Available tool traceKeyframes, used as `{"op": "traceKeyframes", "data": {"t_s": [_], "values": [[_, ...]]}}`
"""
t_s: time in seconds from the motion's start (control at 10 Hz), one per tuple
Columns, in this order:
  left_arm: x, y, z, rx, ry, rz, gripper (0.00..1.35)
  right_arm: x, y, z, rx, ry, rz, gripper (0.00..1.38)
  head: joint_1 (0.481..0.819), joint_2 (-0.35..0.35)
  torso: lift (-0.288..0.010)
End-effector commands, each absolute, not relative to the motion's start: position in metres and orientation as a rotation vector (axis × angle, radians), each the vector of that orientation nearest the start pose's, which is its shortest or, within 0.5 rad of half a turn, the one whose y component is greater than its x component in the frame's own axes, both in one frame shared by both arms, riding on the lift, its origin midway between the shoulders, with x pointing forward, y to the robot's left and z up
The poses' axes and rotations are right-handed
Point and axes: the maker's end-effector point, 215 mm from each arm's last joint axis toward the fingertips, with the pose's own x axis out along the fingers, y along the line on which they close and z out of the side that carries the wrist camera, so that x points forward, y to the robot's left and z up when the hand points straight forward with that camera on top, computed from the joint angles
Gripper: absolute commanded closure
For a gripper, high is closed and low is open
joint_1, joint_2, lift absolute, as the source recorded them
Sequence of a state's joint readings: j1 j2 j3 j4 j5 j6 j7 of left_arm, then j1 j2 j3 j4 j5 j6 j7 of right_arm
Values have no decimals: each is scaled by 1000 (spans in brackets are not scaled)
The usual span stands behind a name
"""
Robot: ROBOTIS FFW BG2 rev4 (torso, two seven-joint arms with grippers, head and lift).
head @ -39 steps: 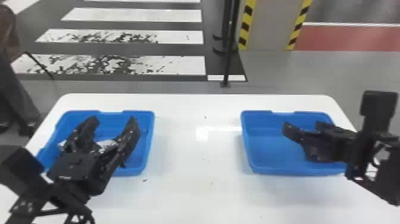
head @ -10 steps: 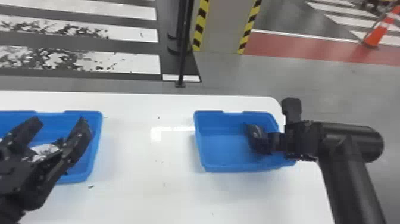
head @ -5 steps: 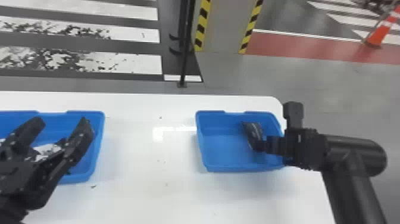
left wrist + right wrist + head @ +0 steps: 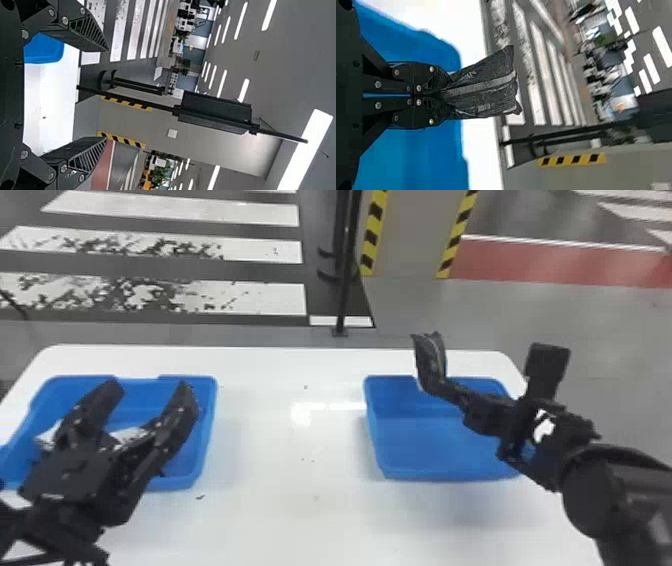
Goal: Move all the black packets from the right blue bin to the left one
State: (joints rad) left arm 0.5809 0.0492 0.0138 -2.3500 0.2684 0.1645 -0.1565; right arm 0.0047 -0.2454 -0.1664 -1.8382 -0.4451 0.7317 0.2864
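In the head view my right gripper is above the right blue bin, holding a black packet that stands up from its fingertips. In the right wrist view the right gripper is shut on the packet, pinching one end. Over the left blue bin my left gripper stands open, its fingers spread apart. Pale and dark packaging lies in that bin, partly hidden behind it. The left wrist view shows the left gripper with nothing between its fingers.
Both bins stand on a white table, with a wide stretch of tabletop between them. A dark pole stands behind the table's far edge.
My right gripper has risen out of the right bin with the packet and turned to point forward and left. The head view has swung left; the left arm keeps its pose over the left bin.
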Motion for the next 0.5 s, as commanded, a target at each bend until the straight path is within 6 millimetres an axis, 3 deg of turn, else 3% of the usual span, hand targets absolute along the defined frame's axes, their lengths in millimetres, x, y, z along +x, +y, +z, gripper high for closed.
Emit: {"op": "traceKeyframes", "data": {"t_s": [0.0, 0.2, 0.4], "values": [[424, 185, -243, -222, -55, -226, 268, 565, -202, -331, 347, 265, 451, 1148, 695, -108, -140], [425, 180, -242, -241, -64, -237, 268, 547, -103, -305, 424, 210, 667, 1148, 695, -6, -140], [428, 169, -243, -264, -64, -265, 266, 516, -17, -307, 481, 247, 841, 1148, 695, 80, -140]]}}
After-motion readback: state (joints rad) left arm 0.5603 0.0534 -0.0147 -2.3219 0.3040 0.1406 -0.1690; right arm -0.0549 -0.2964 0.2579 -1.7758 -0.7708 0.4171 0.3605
